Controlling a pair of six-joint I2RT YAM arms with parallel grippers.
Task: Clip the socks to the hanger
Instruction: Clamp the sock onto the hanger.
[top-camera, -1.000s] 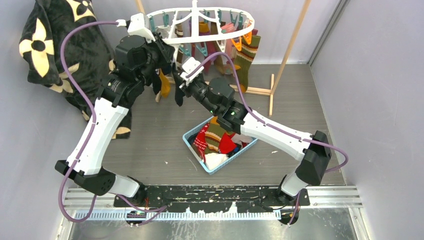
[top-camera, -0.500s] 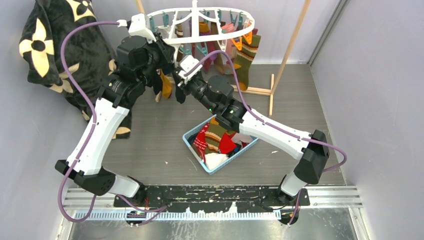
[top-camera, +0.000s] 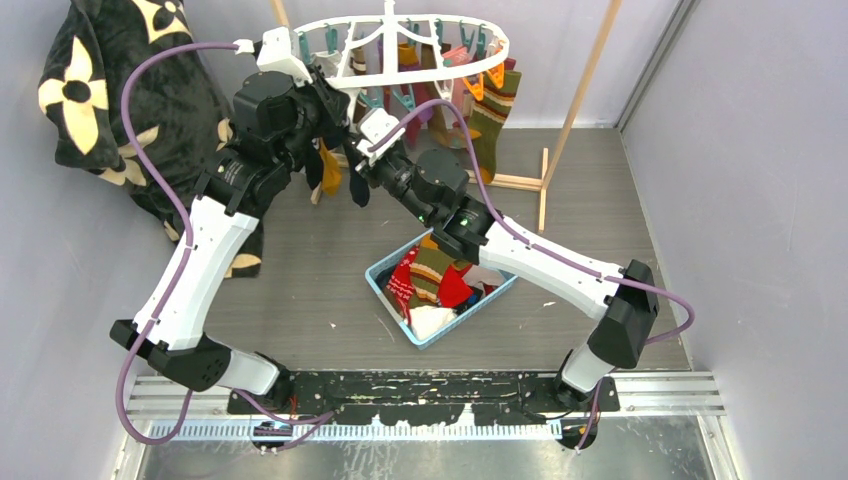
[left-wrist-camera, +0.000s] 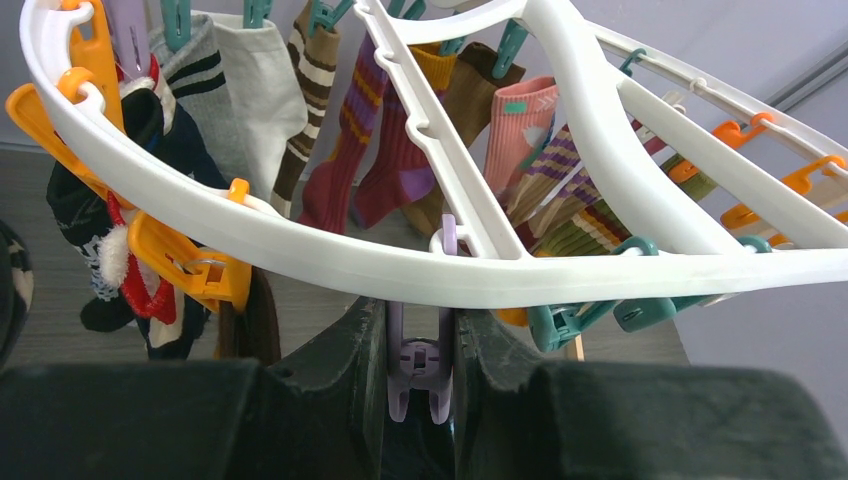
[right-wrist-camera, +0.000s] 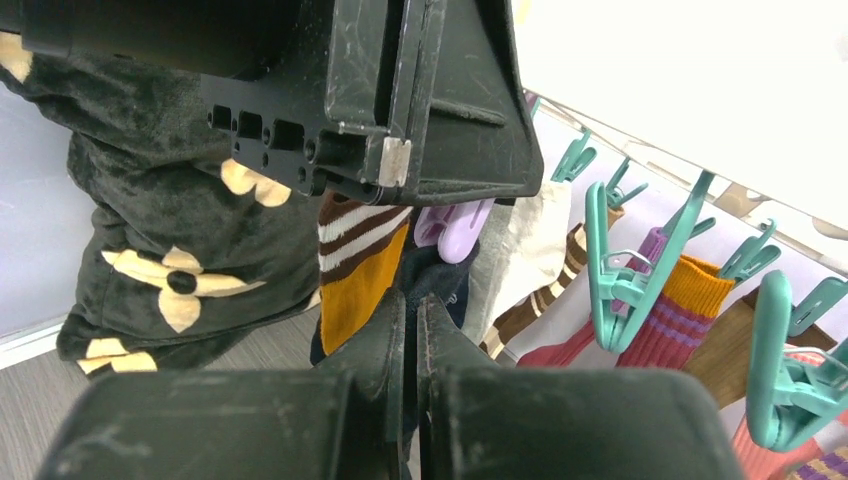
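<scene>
Lilac clip (left-wrist-camera: 418, 375) squeezed inside left tool (left-wrist-camera: 420, 325)

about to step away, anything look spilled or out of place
Nothing stands out. Loose socks sit inside the light blue lattice basket, none on the table. The left gripper pinches a lilac clip under the white plastic oval hanger; the right gripper holds a dark sock.

Lilac clip (left-wrist-camera: 419, 372) inside left tool (left-wrist-camera: 418, 338), under hanger (left-wrist-camera: 600, 270).

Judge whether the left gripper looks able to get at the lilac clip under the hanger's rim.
Probably yes: the left gripper has a finger on each side of the lilac clip, seemingly touching it, just below the hanger rim, with nothing between.
</scene>
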